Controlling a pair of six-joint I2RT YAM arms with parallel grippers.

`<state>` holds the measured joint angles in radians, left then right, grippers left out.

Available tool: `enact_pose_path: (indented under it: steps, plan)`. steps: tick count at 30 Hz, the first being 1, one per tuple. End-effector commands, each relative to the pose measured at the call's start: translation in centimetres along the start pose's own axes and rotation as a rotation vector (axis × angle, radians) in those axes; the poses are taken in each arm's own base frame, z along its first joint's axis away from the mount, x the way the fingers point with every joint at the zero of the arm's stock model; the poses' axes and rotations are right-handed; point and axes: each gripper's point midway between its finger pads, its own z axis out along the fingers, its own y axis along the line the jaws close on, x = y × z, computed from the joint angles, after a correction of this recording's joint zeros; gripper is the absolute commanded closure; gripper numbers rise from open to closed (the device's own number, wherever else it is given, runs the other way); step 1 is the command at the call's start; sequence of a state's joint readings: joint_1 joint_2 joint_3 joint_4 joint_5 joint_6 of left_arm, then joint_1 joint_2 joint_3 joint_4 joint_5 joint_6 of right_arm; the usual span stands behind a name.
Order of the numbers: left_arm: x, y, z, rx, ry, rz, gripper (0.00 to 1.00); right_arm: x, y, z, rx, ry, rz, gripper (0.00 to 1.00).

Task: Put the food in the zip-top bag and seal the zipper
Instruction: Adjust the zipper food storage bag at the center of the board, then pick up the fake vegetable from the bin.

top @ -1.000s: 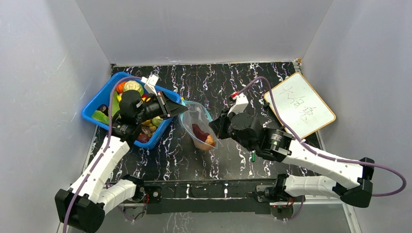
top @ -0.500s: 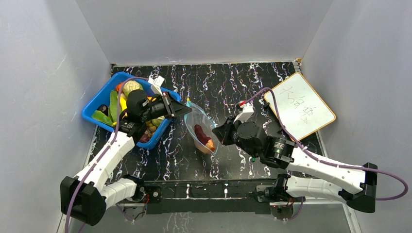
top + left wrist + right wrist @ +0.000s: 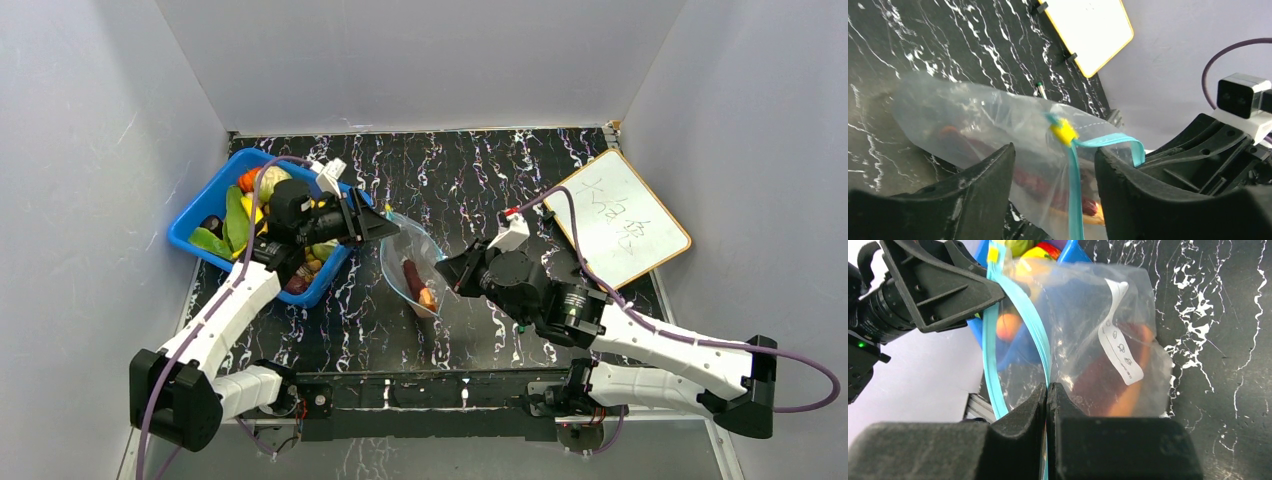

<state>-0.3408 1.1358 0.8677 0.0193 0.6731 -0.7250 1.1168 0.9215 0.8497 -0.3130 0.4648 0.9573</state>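
- While your right gripper [image 3: 1047, 405] has its fingers pressed together on the blue zipper [image 3: 1072, 190], the bag [image 3: 405, 255] hangs at the centre of the top view, between the two arms.
- Your left gripper [image 3: 1053, 175] sits at the bag's upper-left corner with its fingers apart. They straddle the zipper just below the yellow tab [image 3: 1064, 132] and grip nothing.
- A dark red and an orange piece of food [image 3: 417, 283] lie inside the bag. Many more pieces sit in the blue bin [image 3: 185, 230] at the upper left.
- You seem to be between loading and sealing, since the bag's mouth looks partly open.
- Next, you either fetch more from the bin, or close the left fingers on the zipper by the tab and draw along it toward the right gripper.
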Motion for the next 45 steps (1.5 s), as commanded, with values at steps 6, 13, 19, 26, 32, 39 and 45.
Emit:
enact_pose_path:
  steps: [6,13,19,26,32,39,45]
  plan:
    - [-3.4,-2.0,-3.4,-0.134,-0.085,0.242,0.21,-3.8,2.7,-0.7,-0.065,-0.126,0.124,1.00]
    - [-4.8,-0.8,-6.6,-0.323,-0.147,0.353,0.19,-3.5,2.6,-0.4,-0.058,-0.119,0.127,1.00]
    - [-5.8,1.3,-9.6,-0.533,-0.170,0.406,0.15,-4.8,2.3,-1.6,-0.060,-0.159,0.114,1.00]
    - [-6.5,6.3,-11.4,-0.810,-0.176,0.378,0.06,-5.4,2.7,-2.5,-0.085,-0.168,0.121,1.00]
    - [-7.2,9.9,-12.0,-0.975,-0.149,0.417,0.01,-5.4,2.6,-2.8,-0.087,-0.158,0.115,1.00]
    - [-8.7,14.0,-12.7,-1.080,-0.145,0.365,0.03,-5.3,2.4,-3.0,-0.091,-0.158,0.123,1.00]
    - [-10.1,16.8,-13.1,-1.087,-0.194,0.293,0.10,-4.8,2.7,-2.4,-0.093,-0.139,0.118,1.00]
